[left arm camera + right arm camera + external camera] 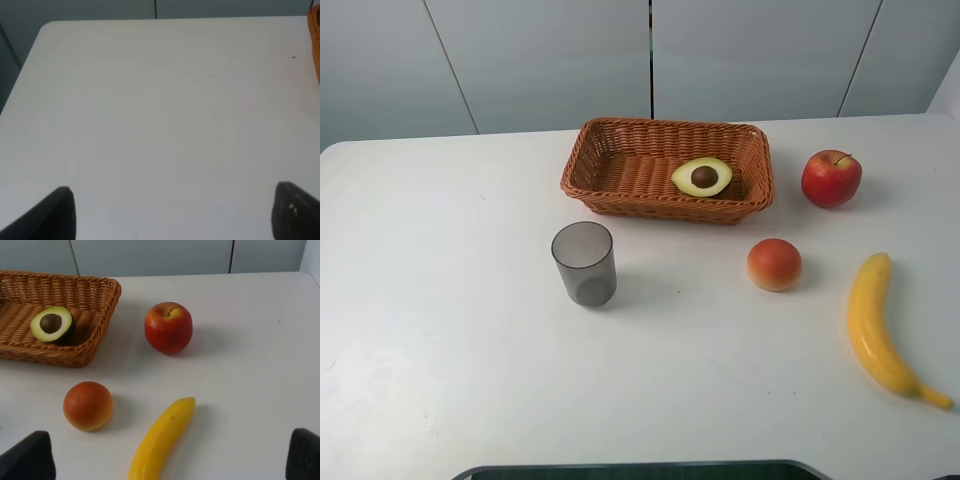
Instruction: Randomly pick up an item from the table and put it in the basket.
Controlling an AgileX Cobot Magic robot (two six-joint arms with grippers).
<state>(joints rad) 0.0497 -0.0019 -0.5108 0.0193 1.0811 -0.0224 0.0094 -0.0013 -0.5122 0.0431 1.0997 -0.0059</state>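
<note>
The halved avocado lies cut side up inside the wicker basket, toward its right end; it also shows in the right wrist view in the basket. The white table holds everything. Neither gripper shows in the exterior high view. In the left wrist view my left gripper is open and empty over bare table. In the right wrist view my right gripper is open and empty, pulled back from the fruit.
A grey translucent cup stands in front of the basket. A red apple sits right of the basket. A round orange-red fruit and a banana lie at the front right.
</note>
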